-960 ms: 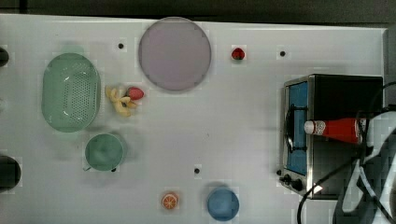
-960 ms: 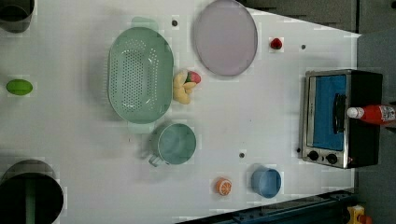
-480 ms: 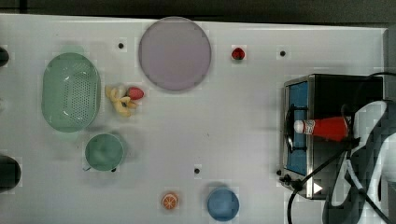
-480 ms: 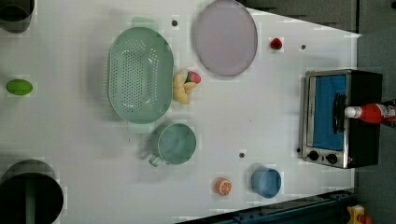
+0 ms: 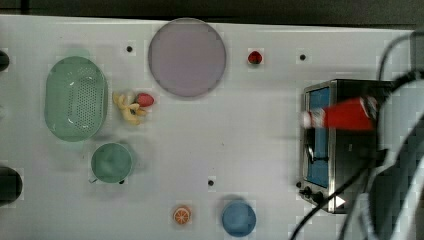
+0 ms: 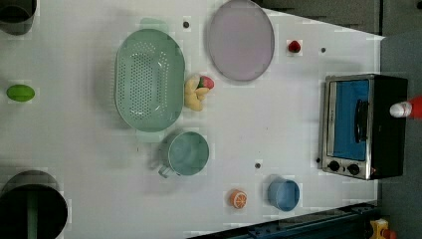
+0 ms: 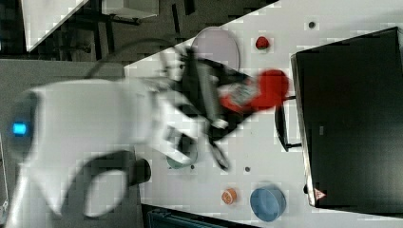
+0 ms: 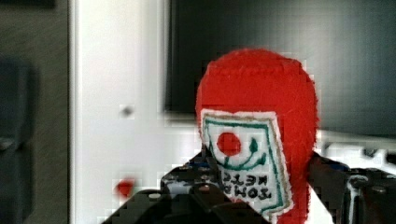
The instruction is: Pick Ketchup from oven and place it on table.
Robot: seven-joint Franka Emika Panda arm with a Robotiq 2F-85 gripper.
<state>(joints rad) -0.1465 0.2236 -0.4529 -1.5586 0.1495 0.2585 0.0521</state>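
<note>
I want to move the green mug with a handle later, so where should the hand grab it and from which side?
Grip the green mug by its rim wall, coming straight down from above: it stands upright with its mouth open. Its small handle sticks out at the left view's lower left, away from the colander, so that side is free.

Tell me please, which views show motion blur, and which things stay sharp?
Right view: the arm and ketchup are smeared. Top view: the ketchup is slightly soft. Left view: plate and oven look crisp. Wrist view: the label is clear, the background soft.

Ketchup (image 5: 350,114) red, white cap — oven (image 6: 366,125) black, blue-tinted door — table (image 5: 240,130) white, plate (image 5: 187,57) lilac-grey.
</note>
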